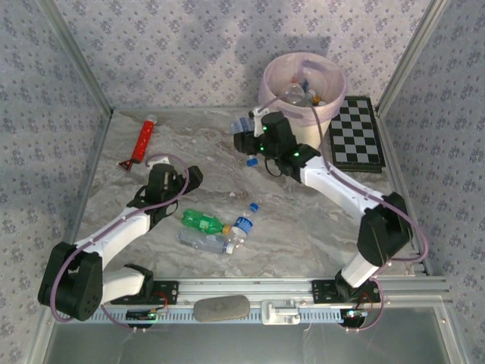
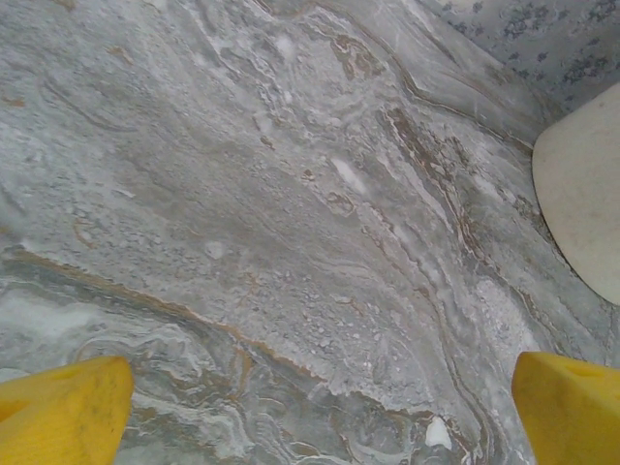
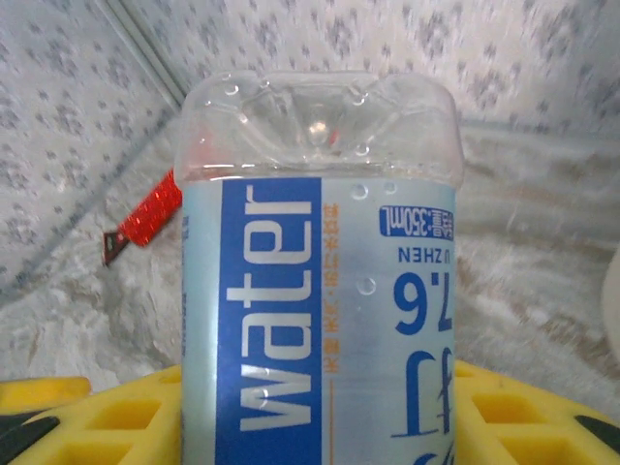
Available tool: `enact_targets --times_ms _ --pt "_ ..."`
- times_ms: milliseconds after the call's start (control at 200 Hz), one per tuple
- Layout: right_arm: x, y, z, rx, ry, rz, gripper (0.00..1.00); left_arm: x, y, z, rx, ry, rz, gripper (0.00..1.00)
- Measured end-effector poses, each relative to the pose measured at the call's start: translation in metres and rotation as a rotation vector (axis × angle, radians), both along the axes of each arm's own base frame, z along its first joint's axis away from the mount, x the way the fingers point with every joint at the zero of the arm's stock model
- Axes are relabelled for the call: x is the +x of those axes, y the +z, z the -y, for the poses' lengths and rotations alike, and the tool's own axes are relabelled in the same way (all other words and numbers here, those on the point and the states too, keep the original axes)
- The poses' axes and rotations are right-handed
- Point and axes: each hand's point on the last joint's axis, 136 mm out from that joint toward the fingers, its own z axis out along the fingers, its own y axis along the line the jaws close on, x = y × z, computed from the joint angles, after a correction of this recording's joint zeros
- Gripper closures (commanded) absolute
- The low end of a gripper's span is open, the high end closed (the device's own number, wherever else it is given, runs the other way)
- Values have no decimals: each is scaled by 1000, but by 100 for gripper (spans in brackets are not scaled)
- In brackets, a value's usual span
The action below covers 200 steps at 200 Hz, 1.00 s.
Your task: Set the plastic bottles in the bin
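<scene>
A clear water bottle of thin, glossy plastic, with a lobed moulded base and a blue-and-white wrap label, sits pinched between the yellow, ribbed fingers of the right end effector. From above, that end effector holds it just left of the bin, above the far middle of the table. The bin is a round, smooth cream-white tub lined with a thin translucent pinkish bag whose edge folds over the rim. Several clear bottles lie jumbled inside it. The held bottle's blue cap shows near the right end effector. Towards the near middle, three more bottles lie on their sides close together: a green bottle, a clear one with a blue cap, and a crumpled clear one. The left end effector hangs over the left part of the table. In its wrist view its yellow fingers are spread wide over bare, grey-white veined marble-patterned surface, holding nothing. A long red tube with a white cap lies at the far left. A flat black-and-white checkerboard rests at the far right beside the bin.
</scene>
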Motion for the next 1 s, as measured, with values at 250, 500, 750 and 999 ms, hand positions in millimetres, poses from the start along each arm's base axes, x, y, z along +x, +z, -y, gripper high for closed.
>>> enact_targets --times_ms 250,500,750,999 --pt "12 68 56 -22 -77 149 57 0 -2 31 16 -109 -9 0" --pt "31 128 125 -94 -265 277 58 -1 -1 45 23 -154 -7 0" --pt "67 164 205 -130 -486 320 58 -1 -2 47 26 -162 -11 0" --pt "132 137 243 -142 -575 223 58 1 5 51 26 -173 -1 0"
